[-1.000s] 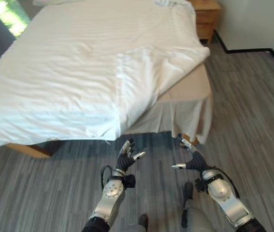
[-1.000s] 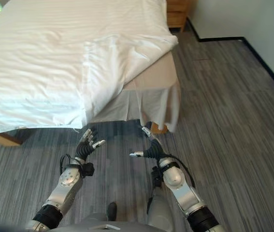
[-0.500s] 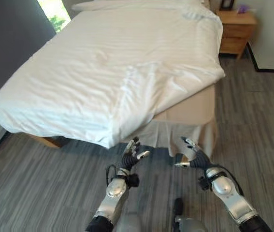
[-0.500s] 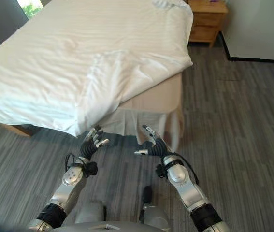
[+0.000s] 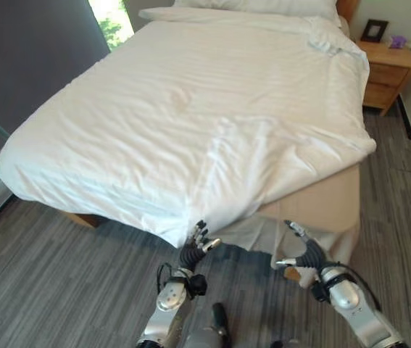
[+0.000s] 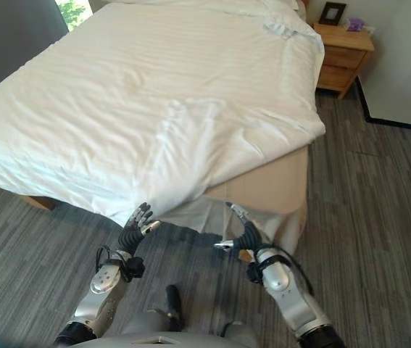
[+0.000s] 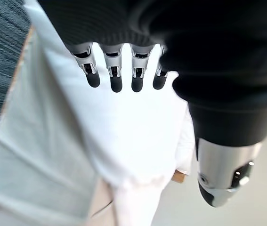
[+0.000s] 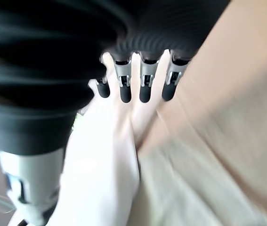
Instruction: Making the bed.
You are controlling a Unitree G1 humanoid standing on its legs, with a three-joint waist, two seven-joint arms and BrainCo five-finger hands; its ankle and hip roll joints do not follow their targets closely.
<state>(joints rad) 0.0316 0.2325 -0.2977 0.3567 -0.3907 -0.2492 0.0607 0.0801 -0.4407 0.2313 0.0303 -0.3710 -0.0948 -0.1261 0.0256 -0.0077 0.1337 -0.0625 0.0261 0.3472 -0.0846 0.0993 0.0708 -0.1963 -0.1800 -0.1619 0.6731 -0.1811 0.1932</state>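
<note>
Reaching toward the foot of the bed, both hands are raised in front of the robot with fingers spread and relaxed, holding nothing. Left hand (image 5: 194, 246) sits just under the drooping corner of the white duvet (image 5: 212, 109), fingertips near or maybe brushing the hem; can't tell if they touch. Its wrist view shows the fingers (image 7: 116, 77) straight, thumb apart, duvet fold right ahead. Right hand (image 5: 303, 254) is just beside the beige mattress (image 5: 325, 203) and the bed skirt (image 5: 259, 232) below it, palm turned inward, thumb out, fingers (image 8: 124, 87) extended toward the cloth. Duvet lies askew: corner pulled diagonally off the robot's right side, leaving that mattress corner bare. Hands likely staged wide so each can take a stretch of the edge and drag it square. Beyond: pillows (image 5: 263, 6) at the head, wooden nightstand (image 5: 386, 69) at far right, grey striped floor (image 5: 38, 283).
</note>
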